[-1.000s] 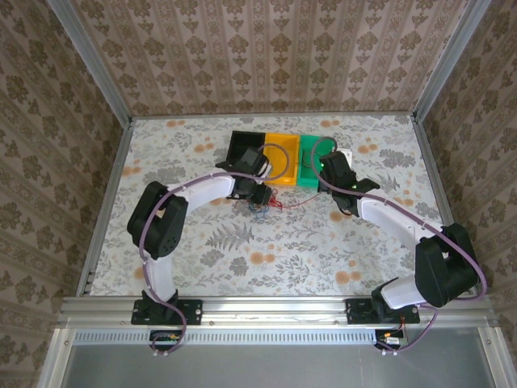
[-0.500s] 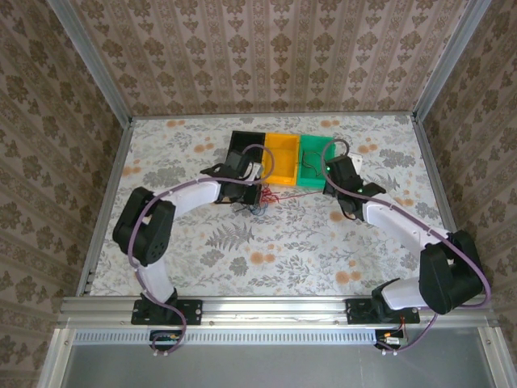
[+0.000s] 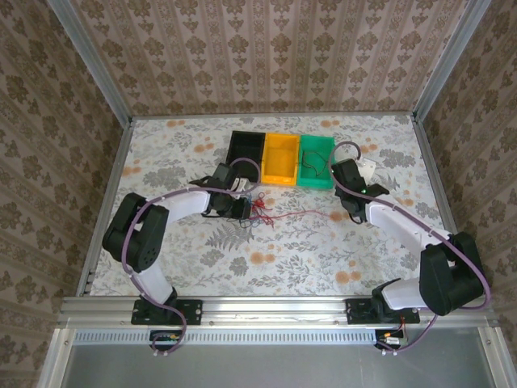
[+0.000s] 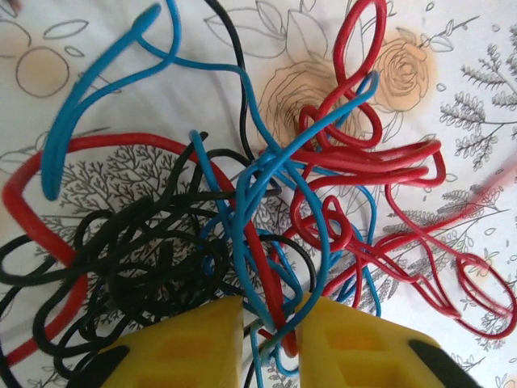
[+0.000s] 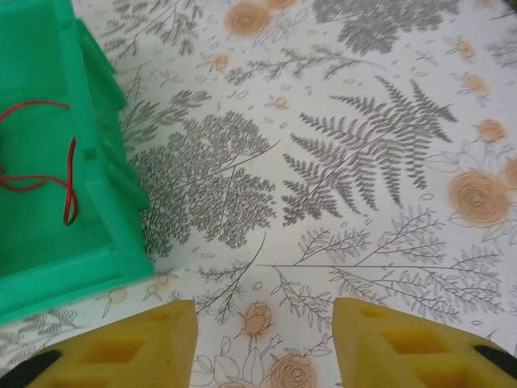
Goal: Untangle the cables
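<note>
The cables (image 4: 266, 202) are a tangle of thin red, blue and black wires lying on the flowered table; from above the cables (image 3: 258, 210) sit left of centre, with one red strand (image 3: 303, 213) trailing right. My left gripper (image 4: 271, 315) is closing on a few blue and red strands at the tangle's near edge, and in the top view the left gripper (image 3: 244, 205) is at the tangle's left side. My right gripper (image 5: 265, 323) stands open over bare table with nothing between its fingers, just right of the green bin (image 5: 105, 202). A loose red wire (image 5: 69, 182) lies inside that bin. From above the right gripper (image 3: 344, 181) is beside the bin's right end.
Three bins stand in a row at the back of the table: black (image 3: 234, 148), orange (image 3: 270, 158) and green (image 3: 304, 151). Metal rails frame the table (image 3: 202, 267), and papered walls rise on three sides.
The right gripper has opened and drawn back to the right, off the green bin. The left gripper has pulled the tangle toward the near left, stretching a red strand across the table.
</note>
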Motion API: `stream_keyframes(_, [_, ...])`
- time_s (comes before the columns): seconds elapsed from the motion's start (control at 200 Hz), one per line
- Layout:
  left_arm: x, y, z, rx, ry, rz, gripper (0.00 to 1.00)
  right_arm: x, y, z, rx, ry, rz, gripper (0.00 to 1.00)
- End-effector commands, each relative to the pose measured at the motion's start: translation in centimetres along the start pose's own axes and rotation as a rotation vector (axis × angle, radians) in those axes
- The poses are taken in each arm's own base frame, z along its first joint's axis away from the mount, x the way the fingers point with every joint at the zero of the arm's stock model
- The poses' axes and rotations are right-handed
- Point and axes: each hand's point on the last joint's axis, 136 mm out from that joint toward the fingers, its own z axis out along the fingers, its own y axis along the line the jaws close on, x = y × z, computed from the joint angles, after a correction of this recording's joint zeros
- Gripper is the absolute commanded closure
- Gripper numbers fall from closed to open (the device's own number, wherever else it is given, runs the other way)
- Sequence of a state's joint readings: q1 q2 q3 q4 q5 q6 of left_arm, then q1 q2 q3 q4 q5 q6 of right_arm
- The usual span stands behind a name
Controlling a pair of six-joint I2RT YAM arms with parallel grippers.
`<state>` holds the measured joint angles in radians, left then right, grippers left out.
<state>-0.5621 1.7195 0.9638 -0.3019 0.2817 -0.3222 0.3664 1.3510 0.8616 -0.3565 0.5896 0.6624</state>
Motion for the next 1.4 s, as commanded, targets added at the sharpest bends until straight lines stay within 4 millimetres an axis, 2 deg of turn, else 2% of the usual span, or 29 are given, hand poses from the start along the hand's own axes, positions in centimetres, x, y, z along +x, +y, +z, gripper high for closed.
stream_keyframes(0.0, [0.9,0.5,0.2,-0.036,0.035,-0.017,0.82,-2.0,1.1,-2.0,-0.021,-0.117,-0.037,0.48])
stream_keyframes(0.07, [0.8,0.3,0.3,-0.037,0.036,-0.005,0.84,-2.2,3.8,-2.9,-0.108,-0.151,-0.102,0.47])
stream_keyframes(0.12, [0.7,0.2,0.3,-0.039,0.034,0.005,0.86,-1.8,6.9,-3.5,-0.242,-0.15,-0.174,0.48])
stream_keyframes(0.18, [0.5,0.0,0.3,-0.04,0.029,0.013,0.89,-0.3,11.2,-4.3,-0.454,-0.108,-0.265,0.49])
stream_keyframes(0.22, [0.5,0.1,0.3,-0.04,0.028,0.014,0.91,1.2,14.0,-5.3,-0.606,-0.048,-0.327,0.49])
stream_keyframes(0.285, [0.3,0.0,0.2,-0.042,0.022,0.017,0.94,4.7,17.7,-6.1,-0.795,0.101,-0.429,0.51])
stream_keyframes(0.33, [0.2,-0.1,0.2,-0.041,0.017,0.021,0.95,7.3,19.5,-6.6,-0.896,0.207,-0.49,0.53])
stream_keyframes(0.405, [0.1,-0.1,0.1,-0.042,0.012,0.025,1.0,11.7,21.3,-7.6,-1.035,0.391,-0.567,0.59])
stream_keyframes(0.46, [0.0,-0.1,0.0,-0.043,0.006,0.026,1.0,14.1,22.0,-7.9,-1.095,0.492,-0.598,0.62])
stream_keyframes(0.505, [0.0,0.0,0.0,-0.047,0.006,0.027,1.0,15.2,22.3,-8.1,-1.113,0.525,-0.637,0.64])
stream_keyframes(0.725, [-0.3,-0.1,-0.1,-0.044,-0.009,0.033,1.0,16.7,23.5,-9.3,-1.199,0.591,-0.699,0.64])
stream_keyframes(0.995, [-0.5,-0.2,-0.3,-0.045,-0.023,0.037,1.0,19.4,23.8,-7.0,-1.121,0.722,-0.749,0.62])
stream_keyframes(1.155, [-0.7,-0.2,-0.5,-0.045,-0.029,0.04,1.0,21.1,23.5,-6.0,-1.047,0.74,-0.831,0.62])
stream_keyframes(1.2, [-0.7,-0.2,-0.6,-0.047,-0.031,0.041,1.0,21.4,23.4,-5.5,-1.01,0.725,-0.856,0.68])
stream_keyframes(1.295, [-0.7,-0.2,-0.5,-0.049,-0.029,0.04,1.0,20.6,23.1,-4.5,-0.953,0.662,-0.849,0.9])
stream_keyframes(1.395, [-0.6,0.1,-0.5,-0.059,-0.027,0.033,1.0,18.2,22.6,-3.5,-0.922,0.571,-0.758,0.96])
